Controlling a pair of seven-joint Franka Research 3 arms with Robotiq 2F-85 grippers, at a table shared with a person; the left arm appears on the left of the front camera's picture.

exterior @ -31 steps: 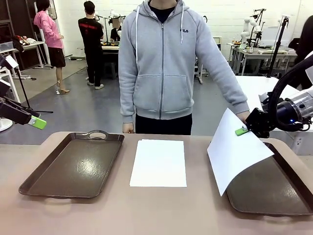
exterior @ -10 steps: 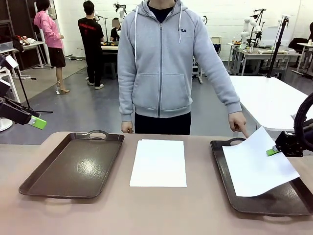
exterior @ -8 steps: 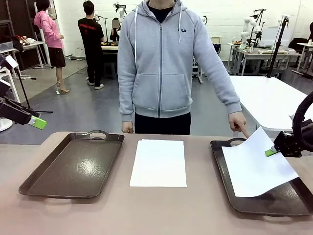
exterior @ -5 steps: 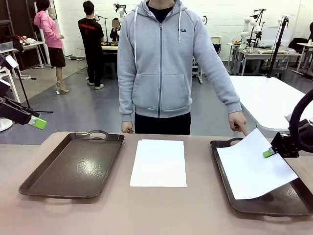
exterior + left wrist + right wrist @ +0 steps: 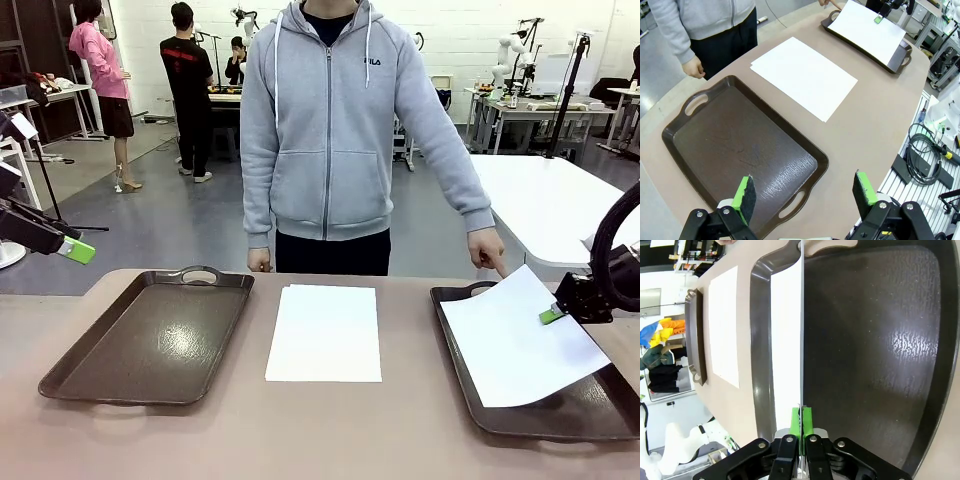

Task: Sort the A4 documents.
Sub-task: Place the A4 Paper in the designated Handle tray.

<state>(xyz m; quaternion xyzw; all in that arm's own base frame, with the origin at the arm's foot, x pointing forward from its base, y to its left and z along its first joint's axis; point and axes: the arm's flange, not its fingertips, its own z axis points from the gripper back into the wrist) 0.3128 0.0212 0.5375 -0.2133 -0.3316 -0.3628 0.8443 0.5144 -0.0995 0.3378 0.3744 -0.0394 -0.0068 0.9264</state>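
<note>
Over right tray [image 5: 572, 411], tilted white sheet [image 5: 520, 340]

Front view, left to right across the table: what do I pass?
Robot's left hand → left tray → A4 documents lying on the table → right tray, over which the right hand holds a single sheet.
</note>
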